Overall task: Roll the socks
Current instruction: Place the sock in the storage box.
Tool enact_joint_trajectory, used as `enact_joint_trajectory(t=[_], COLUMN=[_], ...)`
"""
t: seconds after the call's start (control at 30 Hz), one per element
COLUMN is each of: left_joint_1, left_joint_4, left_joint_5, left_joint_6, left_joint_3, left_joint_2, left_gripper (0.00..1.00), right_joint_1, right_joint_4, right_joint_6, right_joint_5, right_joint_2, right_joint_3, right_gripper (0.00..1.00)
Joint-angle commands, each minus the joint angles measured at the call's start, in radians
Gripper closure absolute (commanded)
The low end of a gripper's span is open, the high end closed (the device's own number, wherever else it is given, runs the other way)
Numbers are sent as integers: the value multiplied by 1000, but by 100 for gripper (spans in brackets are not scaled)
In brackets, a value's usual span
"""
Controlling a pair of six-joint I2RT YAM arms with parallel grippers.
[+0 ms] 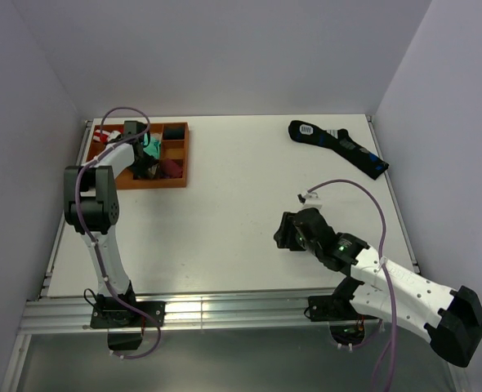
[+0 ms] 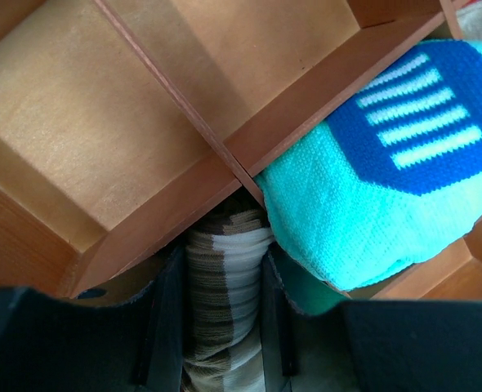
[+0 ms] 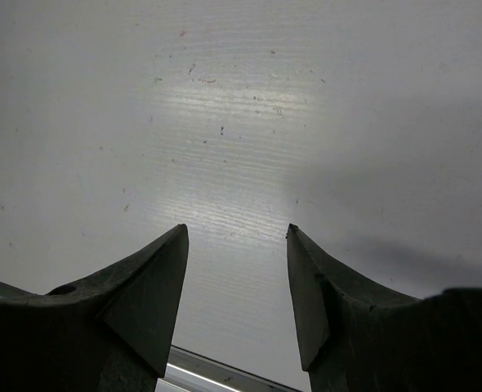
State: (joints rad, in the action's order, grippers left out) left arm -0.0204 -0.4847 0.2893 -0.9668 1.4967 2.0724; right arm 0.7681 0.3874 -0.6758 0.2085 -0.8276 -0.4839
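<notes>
Only the left wrist view shows the brown, cream-striped knitted socks (image 2: 225, 278) clamped in the left pincer (image 2: 223, 335) inside the orange-brown wooden tray (image 2: 143, 106). The right pincer (image 3: 237, 278) gapes above the white desk (image 3: 225, 122), pale walls (image 1: 225, 49) around.

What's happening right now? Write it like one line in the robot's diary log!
left gripper: shut on brown-and-cream striped knitted socks, at orange wooden divided tray | right gripper: open, empty, over white table
</notes>
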Motion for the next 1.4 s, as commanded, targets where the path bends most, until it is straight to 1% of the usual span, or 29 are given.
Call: enact_joint_trajectory(t=[0.0, 0.07, 0.13, 0.17, 0.23, 0.27, 0.33, 0.37, 0.47, 0.63, 0.67, 0.7, 0.73, 0.93, 1.2, 1.37], left_joint_1=[30, 28, 28, 28, 30, 30, 28, 28, 28, 30, 30, 28, 28, 28, 30, 28], left_joint_4=[-198, -183, -190, -178, -186, -183, -187, -187, -184, -195, -190, -193, -195, -210, -212, -233], left_joint_5=[119, 87, 86, 73, 74, 67, 70, 70, 70, 80, 79, 76, 77, 76, 37, 24], left_joint_6=[-35, -20, -18, -13, -6, -1, 5, 8, 19, 28, 30, 33, 33, 39, 65, 66], left_joint_3=[-29, -23, -13, -18, -12, -12, -10, -13, -19, -18, -19, -18, -15, 7, 39, 82], left_joint_2=[98, 88, 81, 66, 55, 43, 34, 22, -1, -18, -21, -23, -26, -41, -66, -74], left_gripper=[100, 99, 92, 86, 80, 76, 71, 67, 62, 57, 54, 46, 43, 43, 43, 43], right_joint_1=[5, 5, 7, 5, 5, 5, 5, 5, 5, 7, 5, 5, 5, 5, 5, 5], right_joint_4=[19, 24, 27, 28, 27, 27, 27, 28, 30, 25, 25, 21, 21, 10, 5, 4], right_joint_6=[-10, -11, -10, -10, -10, -10, -10, -10, -10, -11, -11, -11, -11, -10, -11, -11], right_joint_5=[3, 2, -3, -4, -6, -6, -9, -9, -9, -12, -14, -14, -15, -17, -20, -21], right_joint_2=[36, 44, 48, 50, 51, 51, 54, 54, 59, 58, 56, 55, 53, 45, 42, 36], right_joint_3=[-16, -18, -18, -19, -18, -18, -19, -21, -21, -19, -18, -16, -16, -13, -10, -12], right_gripper=[41, 41, 41, 41, 41, 41, 41, 41, 41, 41, 41, 41, 41, 41, 41, 41])
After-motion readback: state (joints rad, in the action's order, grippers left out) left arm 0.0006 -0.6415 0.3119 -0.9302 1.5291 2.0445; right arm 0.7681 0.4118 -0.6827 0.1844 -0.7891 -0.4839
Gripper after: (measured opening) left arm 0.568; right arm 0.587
